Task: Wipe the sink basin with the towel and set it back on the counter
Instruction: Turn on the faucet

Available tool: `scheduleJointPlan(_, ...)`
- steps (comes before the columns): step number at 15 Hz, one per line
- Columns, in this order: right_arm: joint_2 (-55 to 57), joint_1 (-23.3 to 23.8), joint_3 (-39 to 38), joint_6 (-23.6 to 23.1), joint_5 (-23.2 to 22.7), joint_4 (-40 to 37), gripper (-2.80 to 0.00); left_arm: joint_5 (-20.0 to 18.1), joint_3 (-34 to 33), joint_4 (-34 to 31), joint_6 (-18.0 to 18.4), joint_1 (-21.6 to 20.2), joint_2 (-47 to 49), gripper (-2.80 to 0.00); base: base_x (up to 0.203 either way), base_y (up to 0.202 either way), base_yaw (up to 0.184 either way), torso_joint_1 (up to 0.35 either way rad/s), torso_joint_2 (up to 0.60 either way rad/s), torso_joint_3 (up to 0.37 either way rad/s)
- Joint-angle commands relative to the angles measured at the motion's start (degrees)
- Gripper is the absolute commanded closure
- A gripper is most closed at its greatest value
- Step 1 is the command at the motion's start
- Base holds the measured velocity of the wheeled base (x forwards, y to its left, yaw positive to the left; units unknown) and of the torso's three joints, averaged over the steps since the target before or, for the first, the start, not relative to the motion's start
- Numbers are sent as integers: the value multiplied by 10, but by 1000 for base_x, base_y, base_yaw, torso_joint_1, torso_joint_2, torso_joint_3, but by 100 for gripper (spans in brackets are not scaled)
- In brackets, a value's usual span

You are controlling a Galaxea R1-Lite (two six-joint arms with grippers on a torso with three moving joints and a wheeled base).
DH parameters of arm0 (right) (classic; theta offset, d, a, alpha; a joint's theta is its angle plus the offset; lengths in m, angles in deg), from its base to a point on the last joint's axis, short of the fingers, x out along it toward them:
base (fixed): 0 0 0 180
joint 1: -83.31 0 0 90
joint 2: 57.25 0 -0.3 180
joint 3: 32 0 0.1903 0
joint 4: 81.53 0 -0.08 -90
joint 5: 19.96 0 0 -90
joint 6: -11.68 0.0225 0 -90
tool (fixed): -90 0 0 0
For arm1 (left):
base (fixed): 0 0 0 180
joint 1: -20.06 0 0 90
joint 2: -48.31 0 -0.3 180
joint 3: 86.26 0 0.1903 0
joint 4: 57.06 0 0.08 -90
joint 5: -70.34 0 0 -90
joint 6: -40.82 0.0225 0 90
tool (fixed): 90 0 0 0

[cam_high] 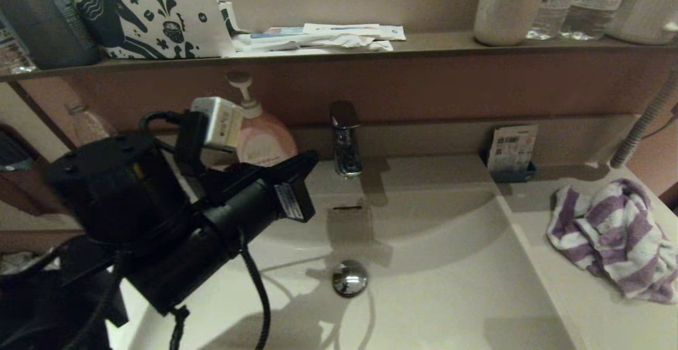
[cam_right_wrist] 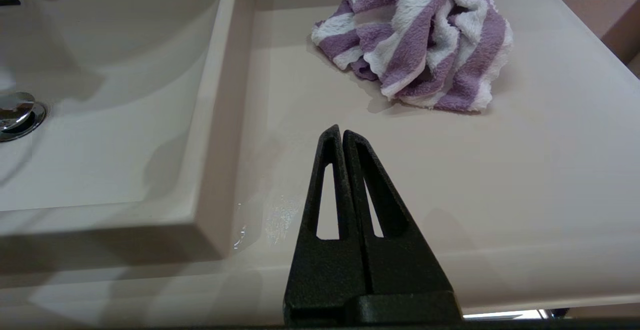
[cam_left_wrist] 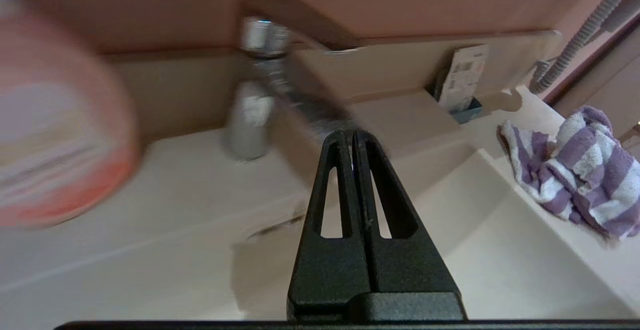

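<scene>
The left gripper [cam_left_wrist: 352, 135] is held above the sink basin [cam_high: 434, 286] near the faucet [cam_high: 345, 138], fingers pressed together and empty; the right gripper [cam_right_wrist: 341, 133], likewise pressed together, is poised over the counter [cam_right_wrist: 500, 180]. The towel [cam_high: 614, 236] lies bunched by the counter's right edge — probably best pinched at a raised fold.
</scene>
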Motion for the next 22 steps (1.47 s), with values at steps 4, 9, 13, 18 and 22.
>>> scheduleJointPlan(4, 0, 0, 0, 0, 0, 0, 0, 5, 73, 15, 0, 13, 101, 0, 0, 0, 0, 0, 0, 0)
scheduleJointPlan(9, 0, 0, 0, 0, 0, 0, 0, 4, 140, 47, 15, 12, 152, 0, 0, 0, 0, 0, 0, 0)
scheduleJointPlan(13, 0, 0, 0, 0, 0, 0, 0, 4, 153, 48, 23, 8, 167, 0, 0, 0, 0, 0, 0, 0)
scheduleJointPlan(18, 0, 0, 0, 0, 0, 0, 0, 0, 181, 46, 24, -9, 182, 0, 0, 0, 0, 0, 0, 0)
scheduleJointPlan(22, 0, 0, 0, 0, 0, 0, 0, -23, 211, 44, 39, -43, 203, 0, 0, 0, 0, 0, 0, 0)
